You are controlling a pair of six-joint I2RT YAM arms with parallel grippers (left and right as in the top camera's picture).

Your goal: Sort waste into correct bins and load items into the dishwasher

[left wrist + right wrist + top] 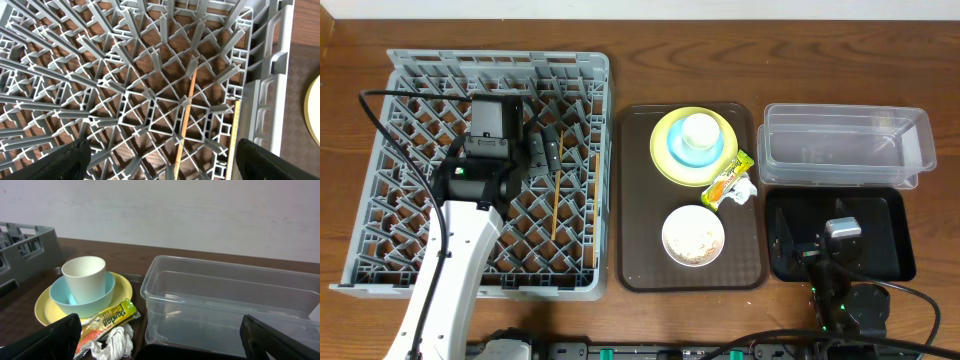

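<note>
The left hand [162, 160] hangs over the large square grey plastic dish rack [380, 150], which fills the 9 o'clock side of the wooden bench [650, 40]. Its fingers are spread wide with nothing between them. Directly below, one thin wooden chopstick [186, 115] lies slanted across the lattice. A second chopstick [235, 125] lies along the rack's 3 o'clock wall. Both look loaded, so the step in hand is most likely getting clear of the rack and going for the next item.

To do that well, the hand should rise straight up before swinging toward 3 o'clock, so that no finger hooks a peg or nudges the sticks.

The rest waits on the brown rectangular serving tray [640, 220] at centre. At its 12 o'clock end a small white cup [700, 130] sits in a light blue bowl [713, 153] on a round yellow plate [662, 160]. The cup, being on top, seems the sensible first pick. A yellow-green snack wrapper [728, 180] and a crumpled white scrap [744, 190] lie at the plate's 4 o'clock edge. A white bowl [667, 236] of rice-like crumbs [695, 240] sits toward 6 o'clock.

The right hand [160, 335], fingers wide apart and empty, rests low over the shallow black rectangular tray [890, 250] at 4 o'clock. The clear rectangular plastic tub [840, 150] is at 2 o'clock.
</note>
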